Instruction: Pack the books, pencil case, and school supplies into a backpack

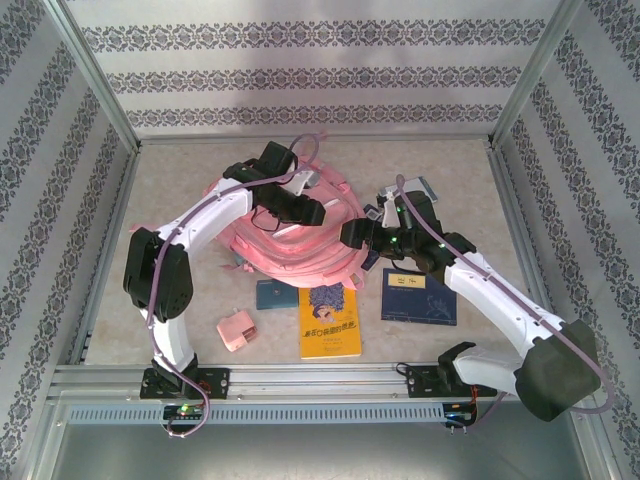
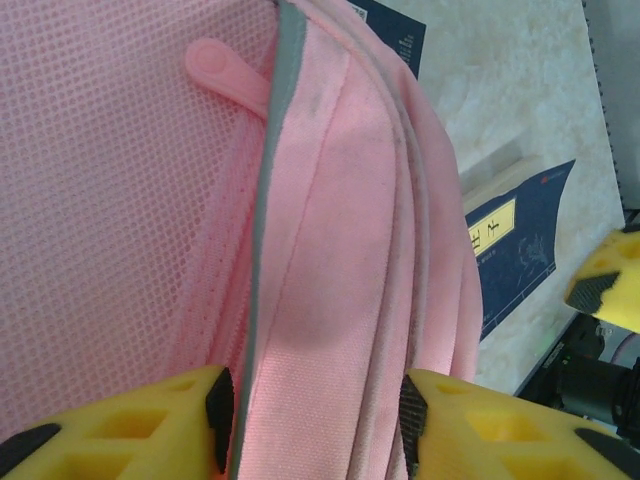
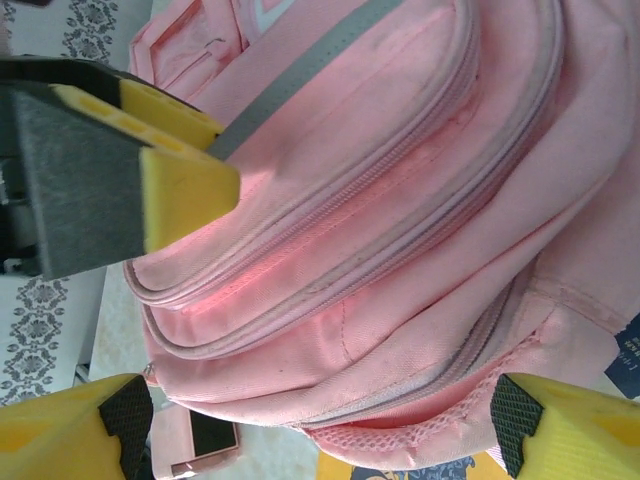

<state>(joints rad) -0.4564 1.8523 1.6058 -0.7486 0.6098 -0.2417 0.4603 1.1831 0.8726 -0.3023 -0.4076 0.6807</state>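
The backpack (image 1: 300,250) lies as a pink heap in the middle of the table (image 1: 170,180). The left claw (image 2: 315,420) sits over its middle, jaws about half closed on a ridge of pink cloth beside a grey trim, both pads against the fabric. The right claw (image 3: 320,425) is at the bag's 3 o'clock edge, jaws spread wide across the zip pockets and gripping nothing. Seen from the backpack, a yellow book (image 1: 330,320) lies flat at 6 o'clock and a navy book (image 1: 418,296) with a yellow label at 4 o'clock. A teal box (image 1: 275,293) sits just beside the bag at 7 o'clock, with a pink block (image 1: 237,330) farther out the same way.
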